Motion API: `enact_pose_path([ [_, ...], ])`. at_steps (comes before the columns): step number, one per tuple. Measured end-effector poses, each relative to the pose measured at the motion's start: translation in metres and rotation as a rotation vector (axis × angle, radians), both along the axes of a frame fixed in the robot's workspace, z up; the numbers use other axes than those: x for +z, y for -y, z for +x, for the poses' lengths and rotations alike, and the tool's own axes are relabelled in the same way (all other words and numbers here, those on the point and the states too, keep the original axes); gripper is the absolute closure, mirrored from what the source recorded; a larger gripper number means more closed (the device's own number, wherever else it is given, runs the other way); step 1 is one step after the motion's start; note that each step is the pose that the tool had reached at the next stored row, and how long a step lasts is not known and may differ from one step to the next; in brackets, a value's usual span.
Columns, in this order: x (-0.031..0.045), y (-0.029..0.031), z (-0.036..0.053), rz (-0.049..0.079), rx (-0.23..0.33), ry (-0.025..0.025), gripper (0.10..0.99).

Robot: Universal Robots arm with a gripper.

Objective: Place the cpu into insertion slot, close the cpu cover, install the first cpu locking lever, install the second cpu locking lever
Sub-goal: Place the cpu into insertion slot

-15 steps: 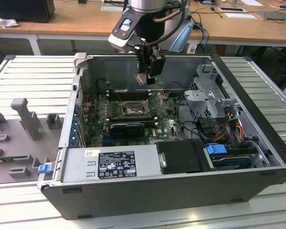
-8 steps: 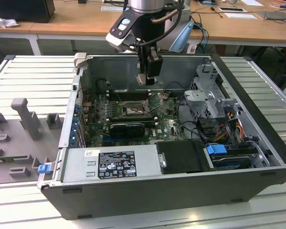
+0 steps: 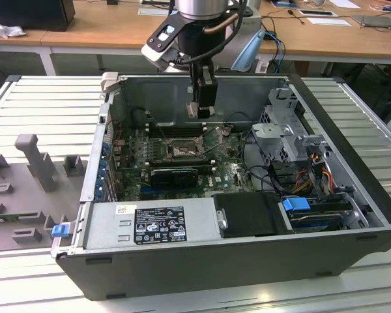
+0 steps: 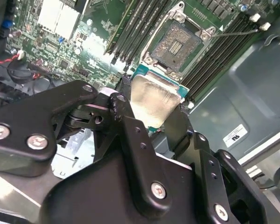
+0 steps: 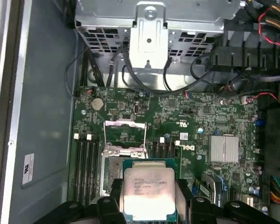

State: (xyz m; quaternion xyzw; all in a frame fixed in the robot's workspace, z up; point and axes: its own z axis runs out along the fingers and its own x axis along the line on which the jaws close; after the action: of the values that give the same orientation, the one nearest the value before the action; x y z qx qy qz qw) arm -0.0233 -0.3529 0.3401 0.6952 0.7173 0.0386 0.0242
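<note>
The claw (image 4: 151, 112) is clamped on the cpu (image 4: 155, 93), with the open insertion slot (image 4: 179, 44) below, just beyond the chip's edge.

Exterior view: off-arm, high and oblique, mid-range. Whole open computer case (image 3: 202, 261) in frame, wooden desk (image 3: 85, 32) behind it, arm (image 3: 195, 26) entering from the far side.
First wrist view: sits above the gripper (image 5: 149, 193), looks nearly straight down onto the motherboard (image 5: 196, 126), drive cage (image 5: 149, 28) beyond.
Second wrist view: behind the gripper linkage, very close, tilted, looking past the clamped cpu (image 4: 154, 95) to the insertion slot (image 4: 179, 44).
Overlap: insertion slot and motherboard in all three; cpu in both wrist views.
</note>
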Motion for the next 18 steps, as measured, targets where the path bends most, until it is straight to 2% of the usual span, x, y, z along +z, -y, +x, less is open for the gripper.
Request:
enact_pose_path([
  [9,-0.0265,-0.0005,-0.0001,-0.001,-0.013,0.0001,0.561],
  [18,-0.0446,-0.0006,-0.0001,-0.001,-0.016,0.0001,0.561],
])
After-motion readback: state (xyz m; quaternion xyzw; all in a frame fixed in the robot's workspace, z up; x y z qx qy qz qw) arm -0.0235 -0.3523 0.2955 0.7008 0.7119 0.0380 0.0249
